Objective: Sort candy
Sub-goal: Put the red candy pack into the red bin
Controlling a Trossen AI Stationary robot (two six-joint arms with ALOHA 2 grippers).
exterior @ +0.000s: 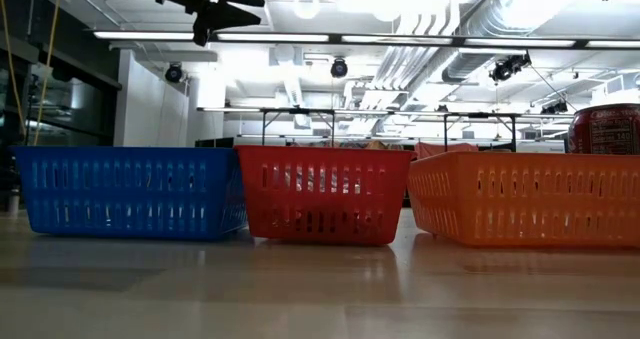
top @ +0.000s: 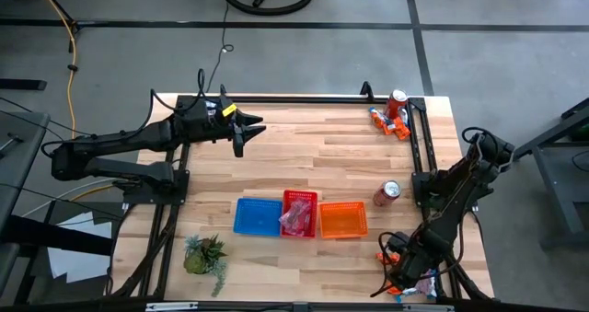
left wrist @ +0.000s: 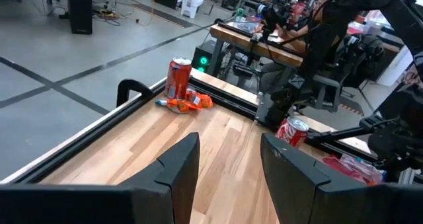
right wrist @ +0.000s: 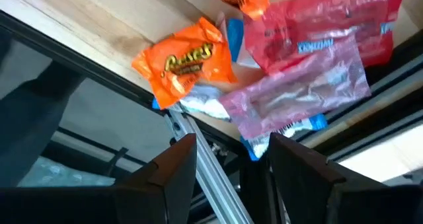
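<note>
Hovering at the near right corner of the surface (top: 304, 146), well to the right of the red basket (top: 298, 213) and past the orange basket (top: 342, 220): right tool (top: 402, 280), fingers (right wrist: 173, 168) parted a moderate way with nothing between them, poised just above a heap of candy (top: 405, 273) lying against the black edge rail. Seen up close through the right wrist view: an orange packet (right wrist: 186, 62), a red packet (right wrist: 330, 32), a clear pinkish packet (right wrist: 297, 98) overlapping it, and blue-and-silver packets (right wrist: 284, 128) partly underneath, some hanging over the rail.

Lying inside the red basket: a few pink and red packets (top: 294, 222). Standing touching the red basket on its left, a blue basket (top: 257, 215); touching on its right, the orange one; contents of those two impossible to tell from the low view.

Resting far beyond the red basket, at the back right corner: a second small pile of orange and blue candy (top: 390, 122) just beside an upright soda can (top: 397, 101). Standing right of the orange basket: another can (top: 386, 193).

Held high over the back left of the surface, well apart from the red basket: left tool (top: 247, 130), fingers (left wrist: 178, 164) spread moderately, empty.

Sitting near left of the blue basket: a small green plant (top: 204, 255).
</note>
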